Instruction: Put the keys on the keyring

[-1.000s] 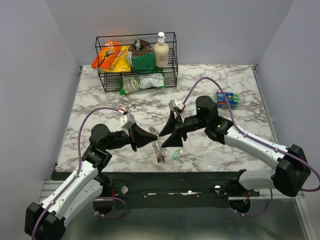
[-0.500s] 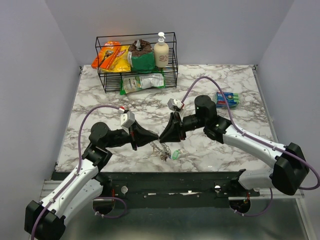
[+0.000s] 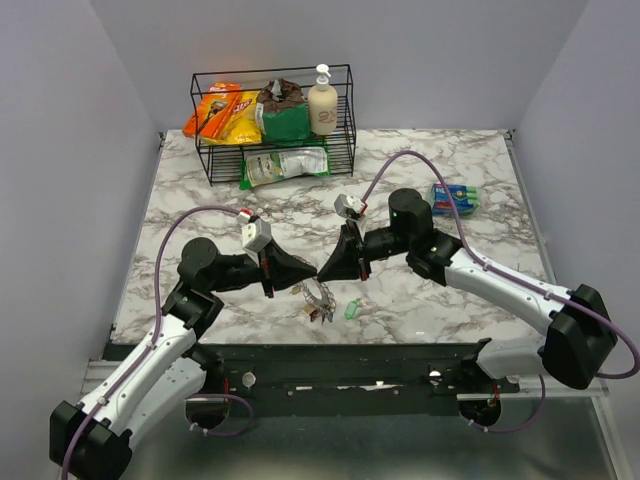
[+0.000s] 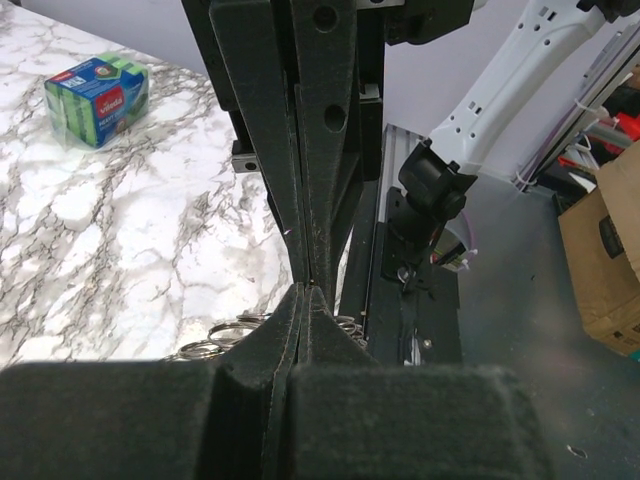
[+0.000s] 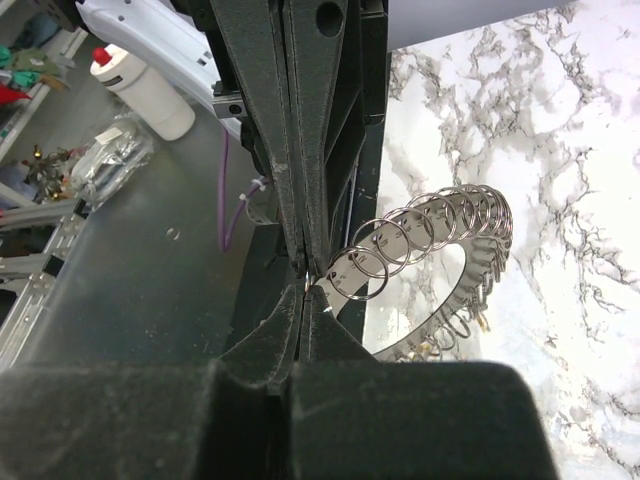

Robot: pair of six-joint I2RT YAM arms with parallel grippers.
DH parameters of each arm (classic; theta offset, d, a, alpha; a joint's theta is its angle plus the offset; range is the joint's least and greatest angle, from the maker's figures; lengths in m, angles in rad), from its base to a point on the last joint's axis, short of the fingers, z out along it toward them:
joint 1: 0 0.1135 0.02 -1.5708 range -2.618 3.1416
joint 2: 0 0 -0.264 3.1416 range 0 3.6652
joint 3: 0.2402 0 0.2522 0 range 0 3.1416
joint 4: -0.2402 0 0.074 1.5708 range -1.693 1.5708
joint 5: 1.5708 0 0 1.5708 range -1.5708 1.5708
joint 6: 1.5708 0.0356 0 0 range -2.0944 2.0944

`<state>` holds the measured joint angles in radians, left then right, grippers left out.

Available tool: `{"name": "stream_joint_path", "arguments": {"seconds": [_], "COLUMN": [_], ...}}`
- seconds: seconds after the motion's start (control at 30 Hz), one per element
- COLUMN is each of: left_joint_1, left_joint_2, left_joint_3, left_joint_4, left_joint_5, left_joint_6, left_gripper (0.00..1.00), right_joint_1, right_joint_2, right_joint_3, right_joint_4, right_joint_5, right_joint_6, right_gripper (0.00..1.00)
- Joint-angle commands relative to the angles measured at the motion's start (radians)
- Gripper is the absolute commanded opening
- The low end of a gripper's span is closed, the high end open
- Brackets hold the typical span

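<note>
the right gripper (image 5: 303, 298) is pressed fully closed, its tips nose to nose with those of the left gripper (image 4: 306, 292), which is closed just as tight. both seem to pinch the same short stretch of rim on the keyring (image 3: 318, 297), though the bite itself is hidden between the pads. the keyring hangs tilted below the meeting tips, and the right wrist view shows small split rings fanned along its rim. whether its low edge touches the table (image 3: 450, 170) i cannot tell. a green key (image 3: 352, 310) lies on the marble just right of it, apart from both grippers; i can pick out no other keys for sure. this looks like a shared hold to steady or re-grip the ring. to do it well, one arm should keep a firm pinch before the other lets go, so the ring neither swings nor drops. the freed arm should then go for the green key with one split ring turned clear of the pads.
</note>
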<state>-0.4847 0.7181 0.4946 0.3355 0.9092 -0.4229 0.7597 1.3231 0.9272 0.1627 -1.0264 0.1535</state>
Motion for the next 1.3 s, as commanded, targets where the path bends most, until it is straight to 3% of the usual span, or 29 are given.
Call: {"name": "stream_joint_path", "arguments": {"seconds": [0.0, 0.17, 0.37, 0.77, 1.27], "left_joint_1": [-0.002, -0.002, -0.003, -0.003, -0.002], "left_joint_2": [-0.028, -0.020, 0.015, 0.145, 0.184], "left_joint_3": [0.074, 0.130, 0.231, 0.406, 0.426], "left_joint_4": [-0.098, -0.168, -0.289, -0.627, -0.653], "left_joint_5": [0.033, 0.071, 0.114, 0.263, 0.238], "left_joint_6": [0.079, 0.093, 0.114, 0.285, 0.300], "left_gripper": [0.02, 0.27, 0.47, 0.53, 0.49], "right_joint_1": [0.004, 0.004, 0.004, 0.004, 0.004], "right_joint_2": [-0.019, -0.044, -0.053, -0.096, -0.107], "right_joint_3": [0.032, 0.041, 0.061, 0.070, 0.091], "right_joint_4": [-0.008, -0.043, -0.086, -0.114, -0.135], "right_joint_5": [0.045, 0.071, 0.078, 0.003, 0.006], "right_joint_6": [-0.020, -0.046, -0.072, -0.144, -0.144], "right_gripper": [0.01, 0.01, 0.01, 0.01, 0.01]}}
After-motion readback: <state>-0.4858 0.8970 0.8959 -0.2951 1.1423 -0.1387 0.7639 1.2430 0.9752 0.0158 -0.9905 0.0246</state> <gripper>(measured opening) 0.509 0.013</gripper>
